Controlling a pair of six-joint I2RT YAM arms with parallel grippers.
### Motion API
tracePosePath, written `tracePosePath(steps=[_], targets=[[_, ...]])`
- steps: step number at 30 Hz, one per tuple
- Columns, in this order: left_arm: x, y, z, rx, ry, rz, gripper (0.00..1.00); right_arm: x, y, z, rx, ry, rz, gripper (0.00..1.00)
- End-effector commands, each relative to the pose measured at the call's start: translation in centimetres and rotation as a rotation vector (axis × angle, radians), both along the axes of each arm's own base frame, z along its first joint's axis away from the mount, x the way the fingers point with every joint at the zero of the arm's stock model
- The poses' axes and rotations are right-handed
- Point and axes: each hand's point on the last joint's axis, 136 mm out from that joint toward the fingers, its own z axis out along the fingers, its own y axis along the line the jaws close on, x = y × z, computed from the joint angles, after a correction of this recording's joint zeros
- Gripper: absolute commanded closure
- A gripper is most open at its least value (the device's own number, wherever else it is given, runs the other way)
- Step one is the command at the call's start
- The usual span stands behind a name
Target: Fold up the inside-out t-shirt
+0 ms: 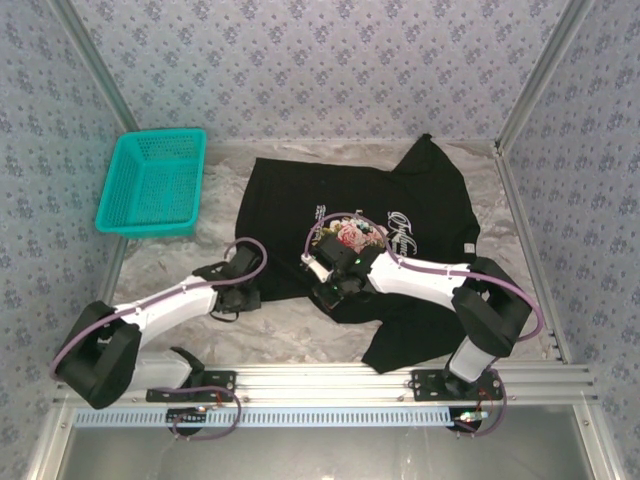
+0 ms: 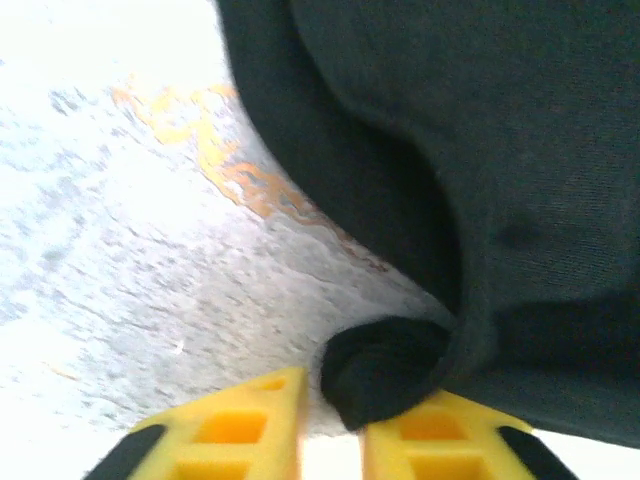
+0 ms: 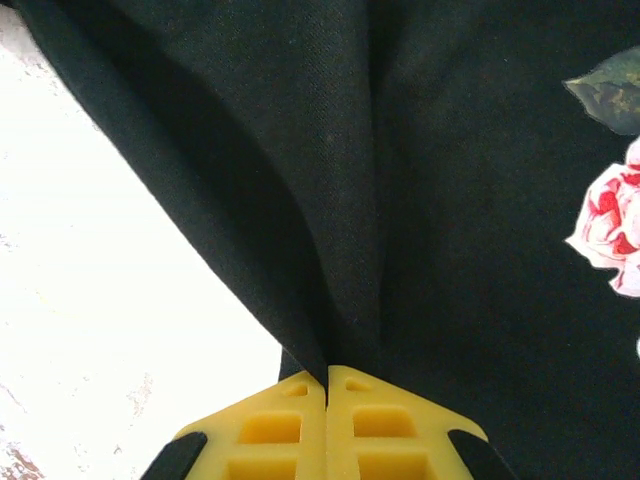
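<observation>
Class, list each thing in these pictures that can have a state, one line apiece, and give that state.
t-shirt, spread out but rumpled, print face up, not yet folded
basket, upright, empty, apart from the t-shirt
left gripper, jaws nearly together on a rolled edge of the t-shirt
right gripper, jaws shut on a pinched fold of the t-shirt, beside the print

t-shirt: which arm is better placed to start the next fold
Right, likely: the right tool is shut on a pleat of the t-shirt near the floral print, ready to pull over. The left tool sits at a bunched edge, grip unclear.
</observation>
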Motion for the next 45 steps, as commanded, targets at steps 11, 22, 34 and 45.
tracePosePath(steps=[11, 22, 34, 45], targets=[[-0.5, 3.2, 2.4, 0.011, -0.030, 0.058, 0.97, 0.6, -2.0, 0.5, -0.049, -0.004, -0.061, 1.00], [0.4, 3.8, 6.6, -0.016, -0.146, 0.078, 1.00, 0.9, -2.0, 0.8, -0.045, -0.003, -0.071, 1.00], [0.2, 4.1, 6.9, -0.004, -0.137, 0.086, 1.00, -0.6, 2.3, 0.1, 0.048, 0.090, -0.005, 1.00], [-0.2, 1.5, 3.9, -0.134, -0.004, 0.050, 1.00, 0.3, 2.7, 0.9, 0.052, 0.097, -0.012, 0.72]])
